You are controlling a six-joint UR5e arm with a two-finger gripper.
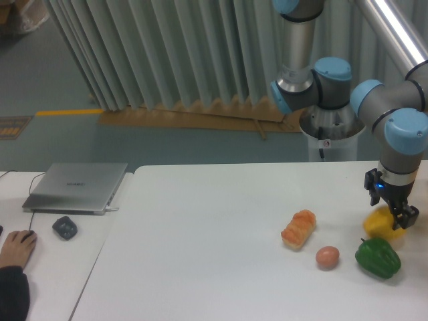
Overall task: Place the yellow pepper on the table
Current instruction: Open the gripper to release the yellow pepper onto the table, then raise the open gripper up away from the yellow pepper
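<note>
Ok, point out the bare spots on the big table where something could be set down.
Bare: the table's wide left and middle, from its left edge to the bread. Crowded: the right end, where bread, egg, green pepper and the gripper on the yellow pepper cluster.

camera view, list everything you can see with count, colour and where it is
yellow pepper: 1, yellow, right side of table, in the gripper
green pepper: 1, green, just in front of the yellow one
egg-like ball: 1, pinkish tan, left of the green pepper
bread loaf: 1, orange, behind-left of the ball
table: 1, white
laptop: 1, silver, closed, on the side desk
mouse: 1, dark grey, before the laptop
person's hand: 1, left edge
gripper: 1, black, shut on the yellow pepper
</note>
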